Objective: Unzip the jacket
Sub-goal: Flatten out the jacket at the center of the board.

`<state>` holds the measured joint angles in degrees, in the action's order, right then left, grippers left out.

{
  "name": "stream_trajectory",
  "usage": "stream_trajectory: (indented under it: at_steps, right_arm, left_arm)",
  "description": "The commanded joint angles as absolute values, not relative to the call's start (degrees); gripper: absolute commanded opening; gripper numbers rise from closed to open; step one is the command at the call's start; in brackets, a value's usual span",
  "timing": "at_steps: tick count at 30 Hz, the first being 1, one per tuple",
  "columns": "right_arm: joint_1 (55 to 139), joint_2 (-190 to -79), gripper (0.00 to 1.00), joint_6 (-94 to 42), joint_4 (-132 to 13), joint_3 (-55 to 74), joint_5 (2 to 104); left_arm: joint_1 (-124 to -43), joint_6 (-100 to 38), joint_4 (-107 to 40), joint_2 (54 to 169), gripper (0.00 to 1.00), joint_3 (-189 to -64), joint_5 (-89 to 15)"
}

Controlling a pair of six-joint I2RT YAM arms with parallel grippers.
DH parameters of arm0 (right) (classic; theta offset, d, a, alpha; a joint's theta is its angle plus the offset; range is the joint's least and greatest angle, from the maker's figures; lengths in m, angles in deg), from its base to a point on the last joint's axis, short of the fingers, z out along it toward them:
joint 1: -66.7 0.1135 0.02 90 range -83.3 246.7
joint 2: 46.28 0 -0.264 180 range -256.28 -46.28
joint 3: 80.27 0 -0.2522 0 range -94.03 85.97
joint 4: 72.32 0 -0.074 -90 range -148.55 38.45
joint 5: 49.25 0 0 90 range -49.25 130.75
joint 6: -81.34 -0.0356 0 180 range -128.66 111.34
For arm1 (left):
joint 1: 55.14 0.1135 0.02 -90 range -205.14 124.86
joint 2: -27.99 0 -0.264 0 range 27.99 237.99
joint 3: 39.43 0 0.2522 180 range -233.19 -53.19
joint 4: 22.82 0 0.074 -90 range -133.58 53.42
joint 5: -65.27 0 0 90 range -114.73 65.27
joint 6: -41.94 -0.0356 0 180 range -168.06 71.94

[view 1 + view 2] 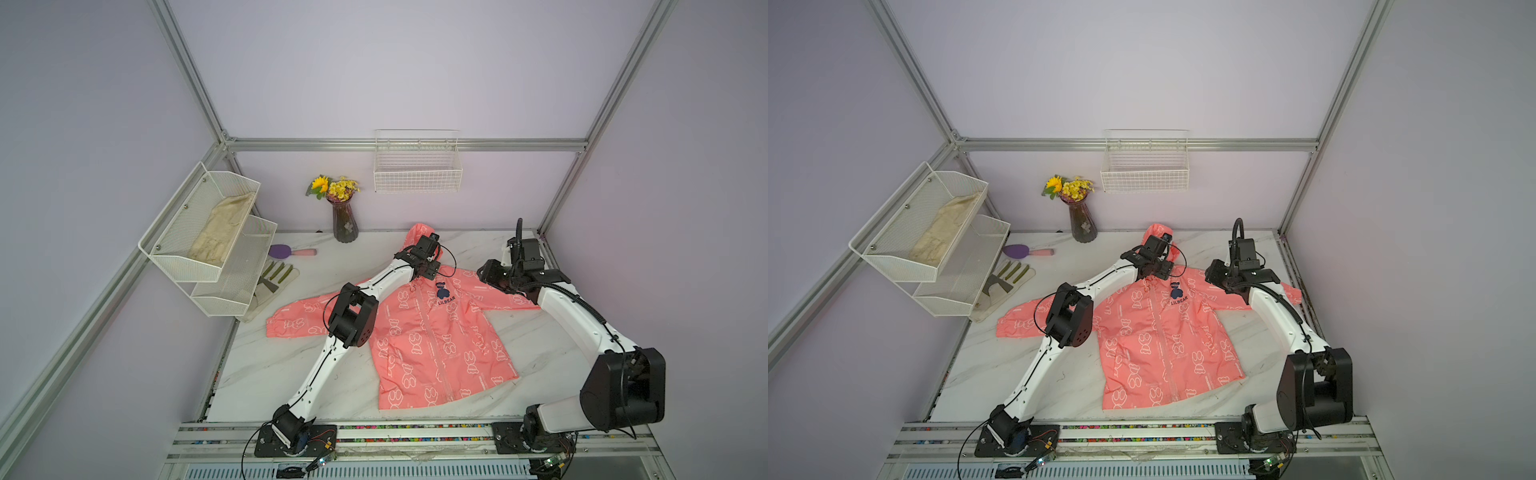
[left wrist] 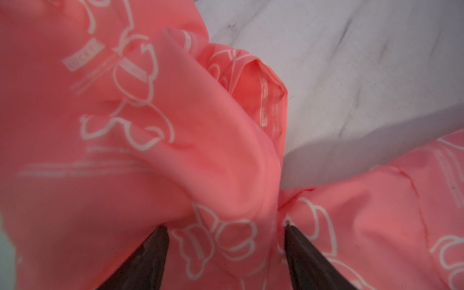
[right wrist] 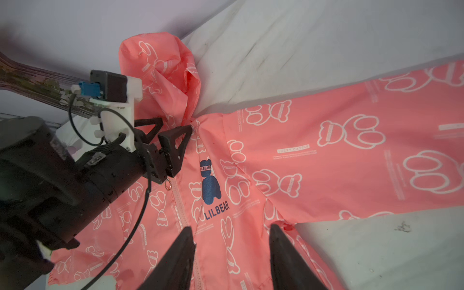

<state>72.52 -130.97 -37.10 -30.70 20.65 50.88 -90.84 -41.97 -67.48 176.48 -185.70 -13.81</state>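
The coral-pink jacket [image 1: 415,353] [image 1: 1142,353] lies flat on the marble table, front up, hood toward the back wall. Its zipper [image 3: 181,209] is closed up the chest, and a small ring pull [image 3: 167,185] sits near the collar. My left gripper [image 1: 432,272] [image 3: 175,124] is at the collar under the hood, open, its fingers pressed into bunched fabric [image 2: 226,226]. My right gripper [image 3: 231,227] [image 1: 484,274] hovers open over the jacket's shoulder on the right, beside the dark blue bear logo [image 3: 209,185], holding nothing.
A vase of yellow flowers [image 1: 345,224] stands at the back wall. A white mesh shelf [image 1: 232,266] with a beige cloth [image 1: 220,228] hangs at the left, with a work glove [image 1: 274,278] and a purple brush [image 1: 286,251] below it. A wire basket [image 1: 417,170] hangs on the back wall.
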Motion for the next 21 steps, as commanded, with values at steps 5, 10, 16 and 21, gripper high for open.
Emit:
stream_trajectory:
  at_steps: [5, 10, 16, 21]
  right_arm:
    - [76.0, -145.9, 0.53, -37.1, -36.0, 20.9, 56.4]
    - [79.8, -155.1, 0.56, -35.5, -33.6, 17.3, 52.4]
    - [81.8, -159.8, 0.17, -34.2, -28.8, 18.2, 45.0]
    - [81.7, -153.1, 0.03, -35.9, -26.9, 27.6, 40.8]
  left_arm:
    - [-90.0, -37.5, -60.0, 163.1, 0.78, -173.5, -14.5]
    - [-89.3, -36.1, -54.7, 156.0, 0.83, -164.1, -15.5]
    - [-87.4, -32.8, -53.8, 152.6, 0.84, -159.0, -16.2]
    - [-87.0, -32.6, -53.4, 151.1, 0.84, -155.3, -16.6]
